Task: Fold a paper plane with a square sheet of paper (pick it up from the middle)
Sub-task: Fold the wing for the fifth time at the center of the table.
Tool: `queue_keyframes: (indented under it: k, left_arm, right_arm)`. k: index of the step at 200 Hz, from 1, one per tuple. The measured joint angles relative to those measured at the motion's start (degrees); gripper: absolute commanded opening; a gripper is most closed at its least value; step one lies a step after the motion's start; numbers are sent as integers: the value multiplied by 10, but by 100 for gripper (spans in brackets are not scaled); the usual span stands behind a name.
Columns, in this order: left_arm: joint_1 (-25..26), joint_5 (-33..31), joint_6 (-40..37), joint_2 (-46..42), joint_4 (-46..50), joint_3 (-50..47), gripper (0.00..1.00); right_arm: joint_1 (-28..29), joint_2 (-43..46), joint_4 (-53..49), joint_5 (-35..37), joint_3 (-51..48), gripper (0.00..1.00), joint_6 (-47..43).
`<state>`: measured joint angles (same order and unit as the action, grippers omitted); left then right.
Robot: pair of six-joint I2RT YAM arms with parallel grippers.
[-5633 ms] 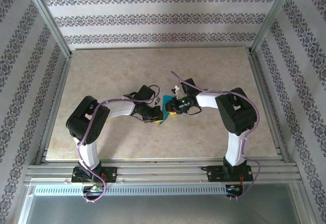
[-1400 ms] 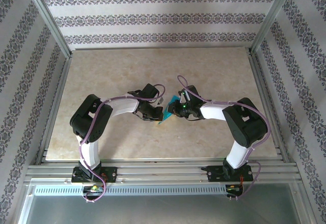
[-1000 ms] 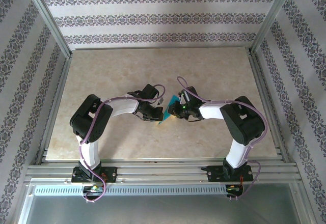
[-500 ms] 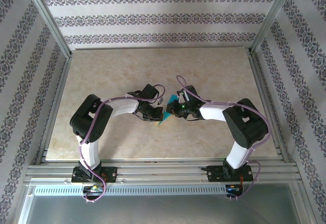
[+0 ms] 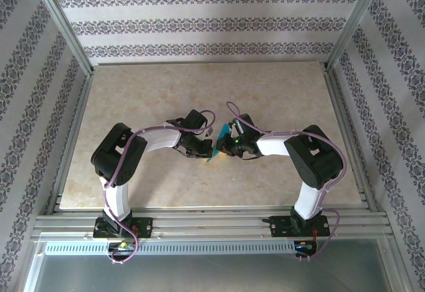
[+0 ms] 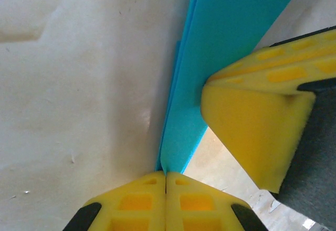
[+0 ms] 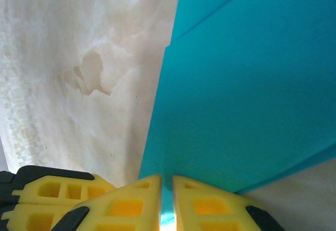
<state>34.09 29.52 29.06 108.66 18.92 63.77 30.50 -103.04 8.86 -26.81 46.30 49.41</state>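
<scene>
1. Top external view. The paper (image 5: 223,137) is teal and folded. It sits mid-worktop (image 5: 153,93), between the tips of the left arm (image 5: 156,139) and the right arm (image 5: 275,145), which meet nose to nose. Whether its lower tip touches the worktop cannot be told, and the state of the jaws is not readable from here.
2. Left wrist view. The left jaws are pressed flat together, pinching one edge of the paper. The paper stands on edge in at least two layers and runs away from the pinch. One right pad (image 6: 252,121) bears on its side, near that pinch.
3. Right wrist view. The right jaws are narrow and slightly open around the paper's near edge, with teal showing in the slit between them. An overlapping layer with a straight edge crosses the sheet.
4. Step, as judged: mid-fold, with only the left jaws holding a partly folded sheet. No dart shape can be made out yet.
5. Next move, as judged: one pair of jaws holds firm as the anchor. The other shifts along to turn the next flap, keeping the layers aligned so the crease runs true and the thin paper neither tears nor slips.
</scene>
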Motion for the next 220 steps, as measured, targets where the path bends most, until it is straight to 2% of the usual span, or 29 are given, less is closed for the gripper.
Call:
queue_keyframes:
  k: [42,77,106,136,220]
  left_arm:
    - [0,-12,-9,-7,29,8,22]
    - [-5,-40,-15,-62,96,8,26]
    - [-9,-19,8,-103,72,9,17]
    - [-9,25,60,-83,-8,-3,10]
    - [-8,30,88,-9,-24,-2,4]
  right_arm:
    - [0,-3,-11,2,6,16,0]
    - [0,-7,-25,3,14,16,0]
    - [0,-9,-29,2,17,16,0]
    - [-2,-9,-30,2,17,14,0]
    - [-4,-12,-33,-3,19,13,0]
